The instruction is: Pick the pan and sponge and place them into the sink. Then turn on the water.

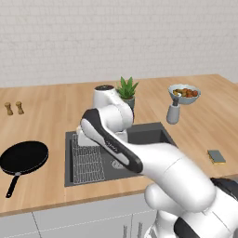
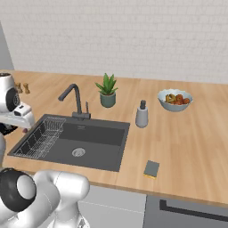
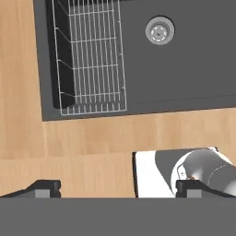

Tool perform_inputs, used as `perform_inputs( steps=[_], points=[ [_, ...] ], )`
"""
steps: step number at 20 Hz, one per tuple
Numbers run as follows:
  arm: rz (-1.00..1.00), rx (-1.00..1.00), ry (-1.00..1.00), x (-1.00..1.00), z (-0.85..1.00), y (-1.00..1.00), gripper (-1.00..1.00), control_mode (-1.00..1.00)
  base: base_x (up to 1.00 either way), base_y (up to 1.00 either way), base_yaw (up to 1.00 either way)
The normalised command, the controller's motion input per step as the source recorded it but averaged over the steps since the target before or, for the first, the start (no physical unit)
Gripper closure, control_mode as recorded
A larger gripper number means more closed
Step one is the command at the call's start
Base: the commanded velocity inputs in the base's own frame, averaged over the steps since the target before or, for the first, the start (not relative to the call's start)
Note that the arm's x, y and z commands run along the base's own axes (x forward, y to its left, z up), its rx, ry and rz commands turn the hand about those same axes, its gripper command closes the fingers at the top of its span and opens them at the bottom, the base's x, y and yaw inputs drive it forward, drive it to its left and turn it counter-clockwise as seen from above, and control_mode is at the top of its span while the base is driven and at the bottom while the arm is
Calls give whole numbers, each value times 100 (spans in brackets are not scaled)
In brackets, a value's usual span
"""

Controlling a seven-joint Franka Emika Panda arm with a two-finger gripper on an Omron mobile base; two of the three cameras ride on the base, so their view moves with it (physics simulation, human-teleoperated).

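Two things, the pan (image 1: 24, 157) and the sponge (image 1: 216, 156), lay on the surface (image 1: 51, 121) and not in the sink (image 2: 95, 140), so I judge that the first step, picking the pan, was not yet begun. The hand (image 3: 117, 189) held nothing. Its fingers (image 3: 44, 188) stood wide apart, one at each side of the bottom of the hand view, with wood and part of a white and grey object between them.

The hand hung above the rack (image 3: 90, 57) end of the sink, looking straight down. Under it were the front rim of the sink and the strip of surface before it. The rack stood ahead of the fingers, and the drain (image 3: 159, 30) ahead and to one side.

The pan was off to the rack side of the hand, beyond the edge of the sink, with its handle (image 1: 12, 185) toward the front edge of the surface. The sponge was on the opposite side, past the whole sink and well apart from the hand. The faucet (image 2: 73, 100) stood at the back rim, beyond the hand, with no water running.

For the next move, I think the hand needed to travel sideways over the rack end to the pan, come low, and close on the thin handle or the rim. The handle is narrow, so the fingers must be lined across it.
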Motion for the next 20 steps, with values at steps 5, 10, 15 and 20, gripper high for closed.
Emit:
perform_inputs(
  steps=[5,10,15,20],
  points=[
    [0,-4,4,1,-34,100,-100,-100,0,0,0],
    [0,-4,1,7,-39,100,-100,-100,0,0,0],
    [0,0,6,25,-41,98,-100,-100,0,0,0],
    [0,0,6,33,-38,89,-100,-100,0,0,0]
  ],
)
